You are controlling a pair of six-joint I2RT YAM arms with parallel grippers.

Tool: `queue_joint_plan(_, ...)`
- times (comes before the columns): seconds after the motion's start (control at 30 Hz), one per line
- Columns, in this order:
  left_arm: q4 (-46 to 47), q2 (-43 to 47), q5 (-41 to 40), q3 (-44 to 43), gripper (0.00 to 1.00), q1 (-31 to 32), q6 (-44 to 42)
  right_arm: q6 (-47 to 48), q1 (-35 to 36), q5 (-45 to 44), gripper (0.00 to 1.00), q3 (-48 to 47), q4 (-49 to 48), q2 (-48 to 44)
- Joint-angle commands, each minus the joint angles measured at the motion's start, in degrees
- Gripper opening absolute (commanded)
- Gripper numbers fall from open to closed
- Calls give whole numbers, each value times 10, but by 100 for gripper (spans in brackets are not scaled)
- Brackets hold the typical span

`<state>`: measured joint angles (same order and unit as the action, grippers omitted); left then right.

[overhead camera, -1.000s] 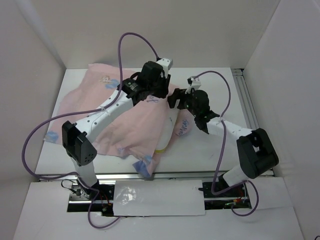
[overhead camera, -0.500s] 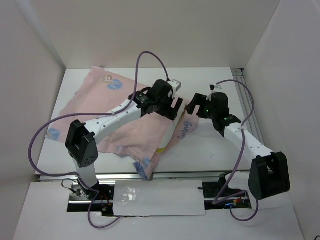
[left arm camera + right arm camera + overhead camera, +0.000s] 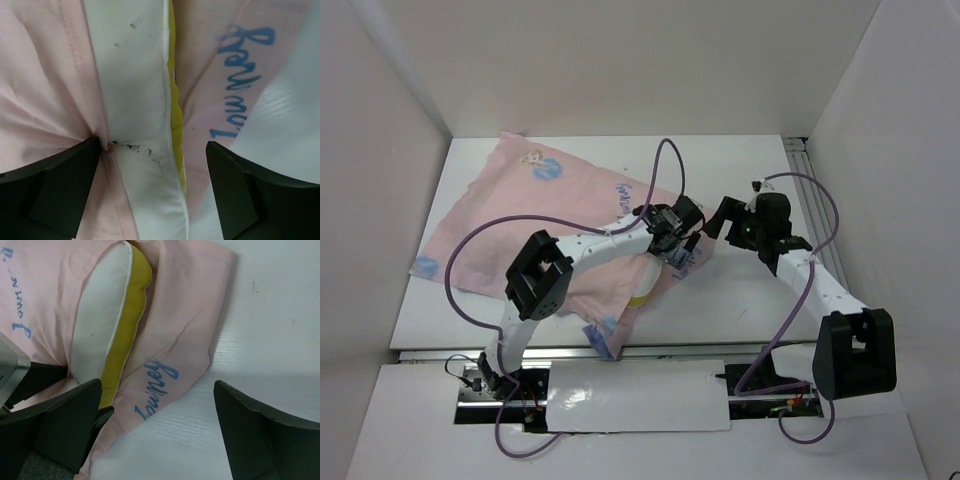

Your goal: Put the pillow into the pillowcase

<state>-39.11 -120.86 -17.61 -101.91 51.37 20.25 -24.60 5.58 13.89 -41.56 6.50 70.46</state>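
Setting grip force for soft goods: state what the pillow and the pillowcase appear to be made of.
The pillow: matte white woven cloth, yellow along one edge, probably cotton-like ticking over soft filling; it bulges and shows a piped seam. The pillowcase: thin matte pink fabric, cotton or polyester unclear; it creases, lies limp, carries printed blue lettering.

Pillowcase [image 3: 520, 230]: pale pink. Blue script lettering [image 3: 240, 80] runs along its right edge; a blue disc [image 3: 538, 165] with a blonde figure sits near its far left corner; blue print shows at its turned-up near corners. Pillow [image 3: 135, 75], showing at the pillowcase's right edge: white with a few dark specks and a yellow edge strip [image 3: 176, 105]. Table [image 3: 270, 315] beside the pillowcase: white.
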Motion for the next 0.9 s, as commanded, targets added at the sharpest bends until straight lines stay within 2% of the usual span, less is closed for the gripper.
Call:
queue_joint_plan(0.0,-87,-8,-95,-3,100,3,58,21,-4,22,100,2,1,-18)
queue_joint_plan(0.07,-87,-17,-102,8,99,3,73,26,-4,22,100,2,1,-18)
queue_joint_plan(0.1,-87,-22,-102,8,93,3,73,26,-4,15,100,2,1,-18)
queue_joint_plan(0.13,-87,-28,-102,8,76,3,80,26,-4,15,100,7,1,-18)
queue_joint_plan(0.2,-87,-56,-102,2,55,3,80,32,-4,15,100,7,1,-18)
queue_joint_plan(0.23,-93,-67,-102,-7,41,3,88,32,-9,15,100,7,1,-18)
queue_joint_plan(0.37,-148,-118,-142,-37,33,-2,120,37,-9,15,100,18,-4,-34)
queue_joint_plan(0.4,-157,-123,-156,-43,25,-2,120,37,-9,15,100,18,-4,-34)
queue_joint_plan(0.43,-169,-123,-164,-43,10,-2,132,37,-14,10,100,24,-4,-42)
queue_joint_plan(0.47,-175,-128,-175,-43,0,-2,143,42,-15,10,100,24,-4,-48)
queue_joint_plan(0.53,-175,-113,-181,-43,0,-2,143,42,-15,10,100,31,-11,-48)
queue_joint_plan(0.67,-129,-18,-205,-43,0,-2,129,60,-15,39,100,31,-24,-33)
queue_joint_plan(0.77,-93,84,-210,-43,0,-7,108,60,13,35,99,19,-29,-28)
queue_joint_plan(0.87,-50,163,-219,-31,0,-13,81,60,47,17,91,9,-36,-17)
